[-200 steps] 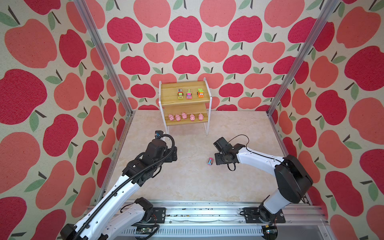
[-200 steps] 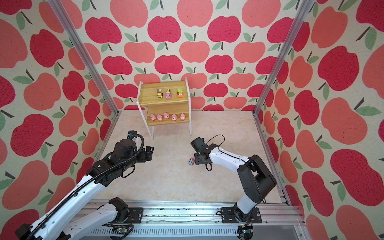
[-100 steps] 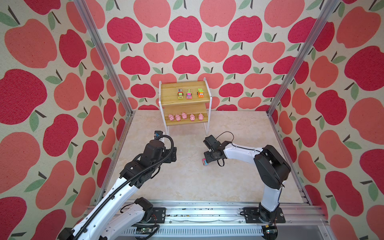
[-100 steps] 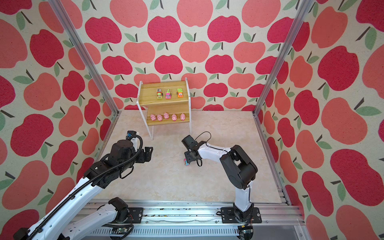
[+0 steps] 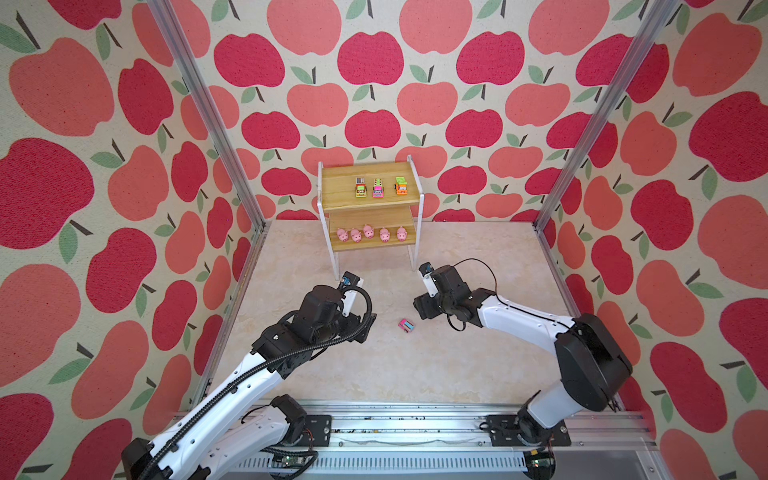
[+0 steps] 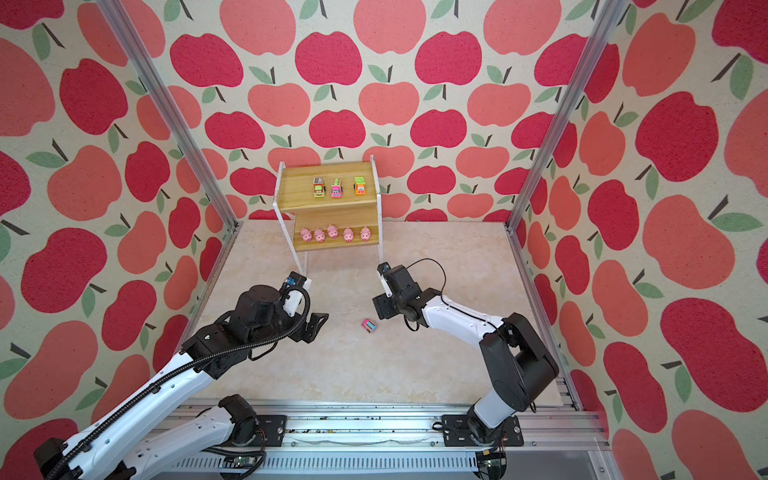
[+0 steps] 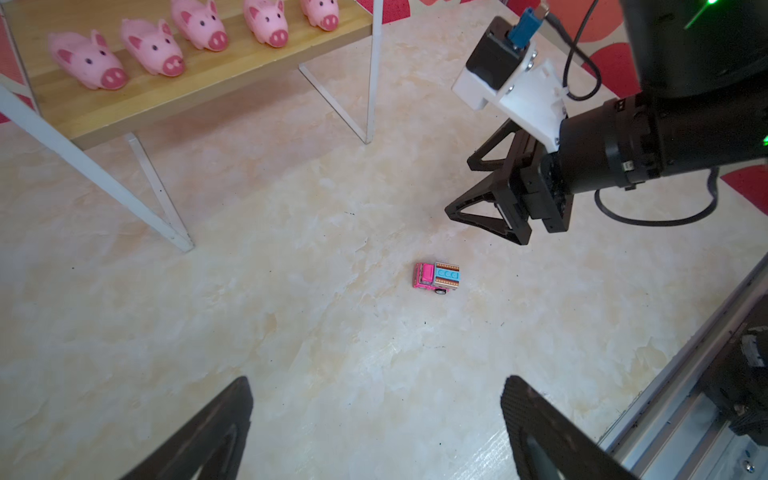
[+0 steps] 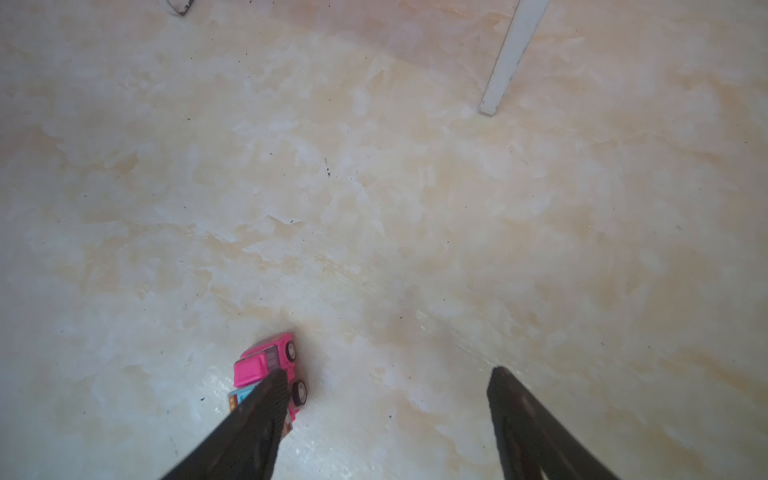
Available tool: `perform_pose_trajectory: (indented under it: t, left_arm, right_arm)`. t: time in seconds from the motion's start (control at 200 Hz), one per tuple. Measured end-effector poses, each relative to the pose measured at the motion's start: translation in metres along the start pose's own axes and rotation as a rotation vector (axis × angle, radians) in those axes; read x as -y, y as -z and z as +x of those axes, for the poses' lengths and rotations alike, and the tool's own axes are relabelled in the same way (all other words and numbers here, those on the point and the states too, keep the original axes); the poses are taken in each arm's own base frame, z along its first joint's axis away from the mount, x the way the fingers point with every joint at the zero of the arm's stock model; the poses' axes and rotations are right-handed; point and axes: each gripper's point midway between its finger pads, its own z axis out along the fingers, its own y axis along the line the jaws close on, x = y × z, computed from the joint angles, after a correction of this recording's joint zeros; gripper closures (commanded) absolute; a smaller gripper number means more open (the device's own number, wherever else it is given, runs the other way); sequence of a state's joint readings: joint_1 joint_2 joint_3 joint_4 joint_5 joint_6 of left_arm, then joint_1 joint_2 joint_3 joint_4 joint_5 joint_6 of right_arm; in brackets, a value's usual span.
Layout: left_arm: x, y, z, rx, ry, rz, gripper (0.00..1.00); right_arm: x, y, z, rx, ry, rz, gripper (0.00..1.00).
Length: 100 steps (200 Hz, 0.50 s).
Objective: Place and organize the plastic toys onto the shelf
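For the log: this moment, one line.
pink truck loose on table; left gripper open; right gripper open, near truck

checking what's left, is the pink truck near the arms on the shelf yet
Off: the pink truck sits on the floor, in front of the shelf.

In the right wrist view one finger of the right gripper covers the back end of the pink truck, and both fingers run off the picture's edge. That view is soft, blurring the truck's print. Of the shelf only bits of white leg show there, cut short. In the left wrist view the shelf's upper board is out of frame, the last pig in the row is cropped, and the left gripper shows only its finger ends. In both top views the three trucks on the upper board are too small for detail.
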State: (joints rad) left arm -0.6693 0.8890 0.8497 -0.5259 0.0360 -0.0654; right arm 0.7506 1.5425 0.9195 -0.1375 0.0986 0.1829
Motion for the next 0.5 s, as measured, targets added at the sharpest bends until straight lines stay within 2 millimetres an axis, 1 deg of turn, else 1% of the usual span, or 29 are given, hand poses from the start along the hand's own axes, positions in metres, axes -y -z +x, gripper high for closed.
perform_pose_trajectory:
  t: [0.08, 0.15, 0.2, 0.27, 0.335, 0.42, 0.5]
  left_arm:
    - [0.002, -0.007, 0.003, -0.016, -0.060, 0.017, 0.02]
    - [0.004, -0.010, 0.005, -0.009, -0.099, 0.035, 0.02]
    - [0.002, -0.012, 0.004, -0.003, -0.114, 0.041, 0.02]
    - [-0.002, -0.014, 0.004, -0.001, -0.116, 0.047, 0.02]
    - [-0.007, -0.016, 0.002, 0.002, -0.112, 0.047, 0.02]
    - [-0.010, -0.019, 0.000, 0.005, -0.107, 0.051, 0.02]
    - [-0.010, -0.022, -0.002, 0.013, -0.109, 0.066, 0.01]
  right_arm:
    - [-0.002, 0.004, 0.016, 0.015, 0.005, -0.016, 0.18]
    - [-0.006, 0.003, 0.038, 0.002, 0.017, -0.027, 0.17]
    - [-0.012, 0.001, 0.053, -0.014, 0.035, -0.037, 0.17]
    - [-0.023, -0.001, 0.067, -0.029, 0.066, -0.055, 0.17]
    - [-0.034, -0.001, 0.071, -0.022, 0.092, -0.071, 0.17]
    - [-0.046, -0.002, 0.069, 0.000, 0.120, -0.084, 0.17]
    - [-0.050, -0.007, 0.068, 0.000, 0.135, -0.082, 0.17]
